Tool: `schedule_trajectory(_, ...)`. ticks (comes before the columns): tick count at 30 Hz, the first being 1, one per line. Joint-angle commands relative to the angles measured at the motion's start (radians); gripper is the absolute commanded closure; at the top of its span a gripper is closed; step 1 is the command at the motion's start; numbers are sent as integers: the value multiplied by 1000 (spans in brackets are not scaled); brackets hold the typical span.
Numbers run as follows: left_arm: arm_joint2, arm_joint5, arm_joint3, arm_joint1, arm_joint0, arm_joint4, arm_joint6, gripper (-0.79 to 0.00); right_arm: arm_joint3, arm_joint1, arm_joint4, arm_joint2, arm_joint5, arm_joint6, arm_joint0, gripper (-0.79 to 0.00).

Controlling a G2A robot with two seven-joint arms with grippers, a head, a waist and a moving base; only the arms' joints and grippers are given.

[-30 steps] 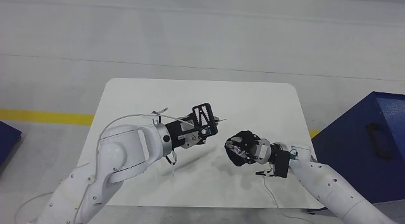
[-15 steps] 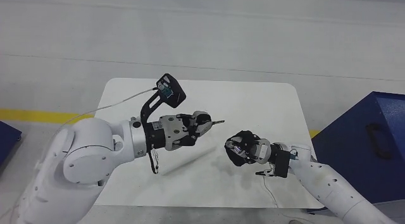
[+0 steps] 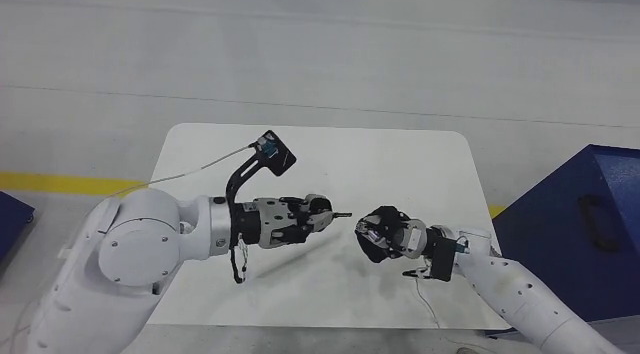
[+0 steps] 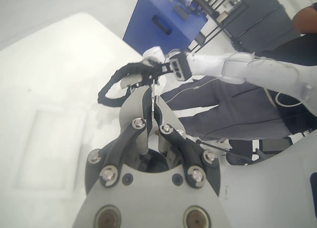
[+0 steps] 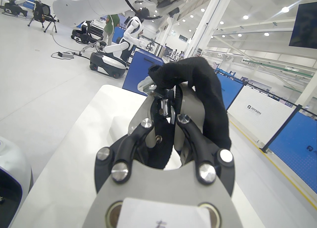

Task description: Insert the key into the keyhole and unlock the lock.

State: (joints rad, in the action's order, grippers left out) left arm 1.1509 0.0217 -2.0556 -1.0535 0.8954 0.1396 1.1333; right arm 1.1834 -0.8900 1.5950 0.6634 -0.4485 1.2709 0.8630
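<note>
Rounded white table (image 3: pixel 400 154): lying under both arms, which are meeting over its near middle.

Left gripper (image 3: pixel 324 210): clenching the bow of a thin, flat silver metal key (image 4: pixel 153 95). The blade is pointing right at the lock, probably lining up for entry. The tip is sitting close to the lock, seemingly not yet inside.

Silver metal lock with black fabric-sleeved loop (image 5: pixel 195 73): hanging just right of the key, its metal end facing left toward the blade.

Right gripper (image 5: pixel 169 107): gripping that lock, likely bracing it against the push.
</note>
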Motion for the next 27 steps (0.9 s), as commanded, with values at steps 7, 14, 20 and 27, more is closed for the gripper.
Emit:
schedule_trajectory(7, -22, -283, -46, -1, -45, -49, 63, 0, 39, 3, 70, 32, 89, -10, 37, 0)
schedule_trajectory(14, -98, -309, -7, -2, -85, 33, 93, 0, 35, -2, 95, 44, 83, 15, 47, 0)
schedule_trajectory(20, -148, -208, -4, -1, -127, 125, 126, 0, 27, -11, 85, 42, 10, 35, 46, 0)
schedule_trajectory(27, -165, -161, -31, 3, -127, 181, 127, 0, 18, -21, 85, 36, -58, 43, 32, 0)
